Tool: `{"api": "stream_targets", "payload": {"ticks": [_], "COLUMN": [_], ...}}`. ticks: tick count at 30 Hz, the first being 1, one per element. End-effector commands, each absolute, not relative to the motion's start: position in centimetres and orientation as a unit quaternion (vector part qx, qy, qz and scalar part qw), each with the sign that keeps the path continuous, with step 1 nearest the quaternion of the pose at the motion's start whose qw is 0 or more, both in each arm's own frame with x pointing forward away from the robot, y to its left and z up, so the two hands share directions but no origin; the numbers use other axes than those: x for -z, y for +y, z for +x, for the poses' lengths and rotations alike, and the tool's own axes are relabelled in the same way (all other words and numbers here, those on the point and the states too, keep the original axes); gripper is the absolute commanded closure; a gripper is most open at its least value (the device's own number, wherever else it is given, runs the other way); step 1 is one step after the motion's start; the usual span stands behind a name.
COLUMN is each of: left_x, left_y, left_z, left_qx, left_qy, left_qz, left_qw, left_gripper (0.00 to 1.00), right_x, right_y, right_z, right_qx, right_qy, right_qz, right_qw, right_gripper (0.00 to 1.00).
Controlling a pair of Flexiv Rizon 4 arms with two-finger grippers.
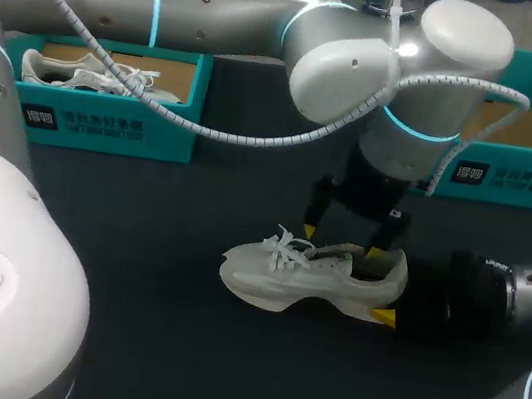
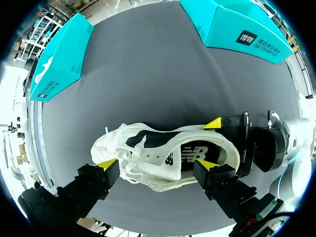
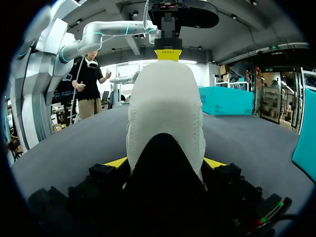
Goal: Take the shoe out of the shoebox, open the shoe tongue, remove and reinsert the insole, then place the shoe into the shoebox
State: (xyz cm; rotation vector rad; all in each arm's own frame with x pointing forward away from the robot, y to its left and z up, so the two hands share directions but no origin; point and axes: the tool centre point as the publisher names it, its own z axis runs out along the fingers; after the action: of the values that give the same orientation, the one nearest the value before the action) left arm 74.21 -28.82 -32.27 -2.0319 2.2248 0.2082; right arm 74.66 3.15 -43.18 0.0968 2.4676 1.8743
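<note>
As shoe lies crosswise on dark tabletop, toe to my left, right jaws clamping its heel, left jaws open above

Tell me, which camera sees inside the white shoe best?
The left wrist view: it looks straight down on the white shoe, so its dark opening and laces show. The head view shows it from the side, with the left fingers over the opening. The right wrist view shows only its heel end.

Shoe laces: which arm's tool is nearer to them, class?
Left. The left tool hangs over the middle of the white shoe, one finger beside the laces; the right tool grips the heel, the far end.
</note>
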Motion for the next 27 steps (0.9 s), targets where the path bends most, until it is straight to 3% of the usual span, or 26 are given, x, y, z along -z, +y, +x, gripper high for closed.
{"api": "stream_targets", "payload": {"ticks": [1,19,20,21,27], "left_x": [33.6,36.6,36.6,36.7,35.9], "left_y": [-30.2,-28.8,-28.6,-28.4,-27.4], "left_z": [73.9,73.3,73.3,73.4,73.4], "left_qx": [-0.117,-0.166,-0.171,-0.171,-0.169], "left_qy": [0.722,0.699,0.697,0.696,0.698], "left_qz": [-0.672,-0.684,-0.686,-0.686,-0.685], "left_qw": [0.113,0.127,0.123,0.123,0.120], "left_gripper": [0.00,0.00,0.08,0.96,1.00], "right_x": [43.6,43.6,43.6,43.6,43.6], "right_y": [3.4,3.4,3.4,3.4,3.4], "right_z": [74.8,74.8,74.8,74.8,74.8], "right_qx": [-0.604,-0.604,-0.604,-0.604,-0.604], "right_qy": [0.796,0.796,0.796,0.796,0.796], "right_qz": [0.031,0.031,0.031,0.031,0.031], "right_qw": [0.021,0.021,0.021,0.021,0.021], "right_gripper": [1.00,1.00,1.00,1.00,1.00]}}
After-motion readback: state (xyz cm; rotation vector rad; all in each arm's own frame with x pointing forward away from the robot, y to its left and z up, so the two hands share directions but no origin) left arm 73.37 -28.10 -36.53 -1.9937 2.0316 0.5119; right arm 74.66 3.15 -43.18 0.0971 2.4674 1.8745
